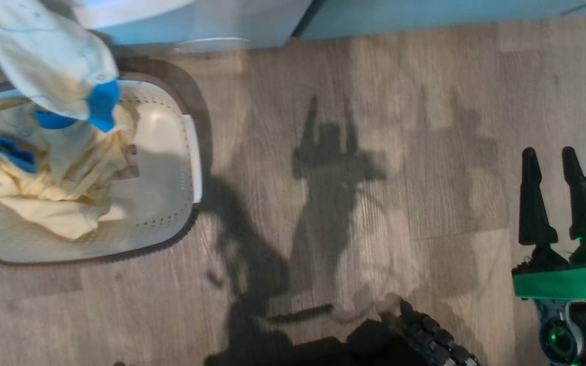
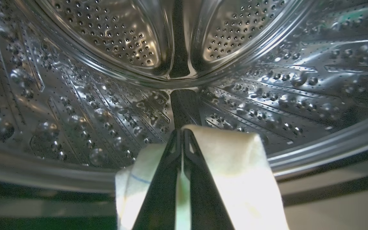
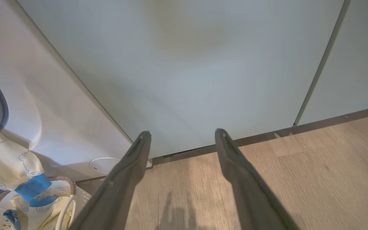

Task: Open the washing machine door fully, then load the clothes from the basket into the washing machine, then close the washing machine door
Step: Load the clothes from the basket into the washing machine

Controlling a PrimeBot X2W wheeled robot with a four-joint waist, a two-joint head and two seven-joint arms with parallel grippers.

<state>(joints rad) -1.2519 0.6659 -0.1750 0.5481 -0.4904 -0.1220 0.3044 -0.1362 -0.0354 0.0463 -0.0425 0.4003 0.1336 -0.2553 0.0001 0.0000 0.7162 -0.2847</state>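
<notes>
Left wrist view: the left gripper [image 2: 181, 132] pinches a garment [image 2: 235, 166] at the lip of the drum [image 2: 85, 105]. Released here, its hanging tail could drag it out. The right gripper [image 1: 549, 152] stands spread.

Head view steeply down on basket [image 1: 163, 221], left wrist view close inside washing machine [image 2: 107, 105], right wrist view low, facing cabinet [image 3: 187, 80], basket shared with head view.

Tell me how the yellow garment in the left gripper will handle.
Probably floppy: the garment drapes over the shut left gripper and hangs in folds above the basket. Likely light, since a fingertip pinch carries it. It should slump on the drum, not roll.
</notes>
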